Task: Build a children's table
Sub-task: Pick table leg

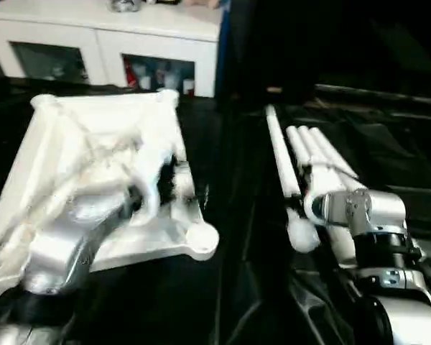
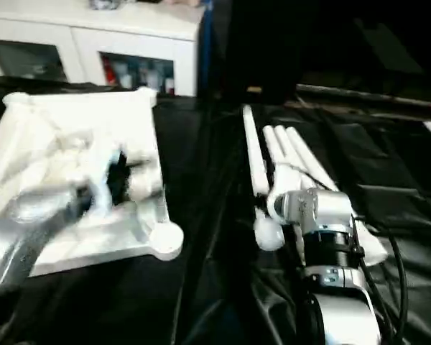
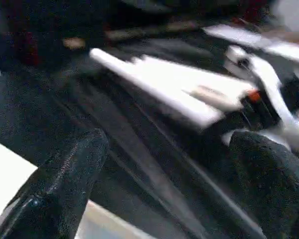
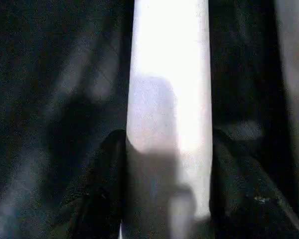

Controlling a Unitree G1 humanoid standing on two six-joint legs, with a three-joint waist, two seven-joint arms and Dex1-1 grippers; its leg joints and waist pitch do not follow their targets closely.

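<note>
White plastic is what dominates the left side: the tabletop (image 1: 108, 172) is laid underside-up on the black sheet (image 1: 230, 302), ribs showing, w/ round corner sockets seen at its near right corner (image 1: 201, 241) and at the two far corners. Over its middle the left arm (image 1: 65, 248) is stretched, silver forearm blurred, and the left gripper (image 1: 169, 180) is held above the ribbed face near the right edge. In the left wrist view its fingers (image 3: 65, 184) are spread wide apart, nothing between them (just black sheet and the legs beyond).

To the right, well apart from the tabletop, the four legs (image 1: 309, 154) are laid side by side in a bundle on the sheet, thin ends pointing away from the robot. The leftmost leg (image 1: 280, 172) is the longest-looking, its rounded thick end (image 1: 302, 233) nearest the robot. The right gripper (image 4: 167, 164) is brought down onto the bundle; in the right wrist view one white leg (image 4: 169, 74) is seen running straight between the two black fingers (image 4: 104, 189), which are closed in against its sides — a grip on that leg, it appears. From the head views the right wrist (image 1: 363, 215) is seen covering the legs' near ends.

At the back, a white cabinet (image 1: 100, 43) w/ glass doors is stood behind the sheet.
</note>
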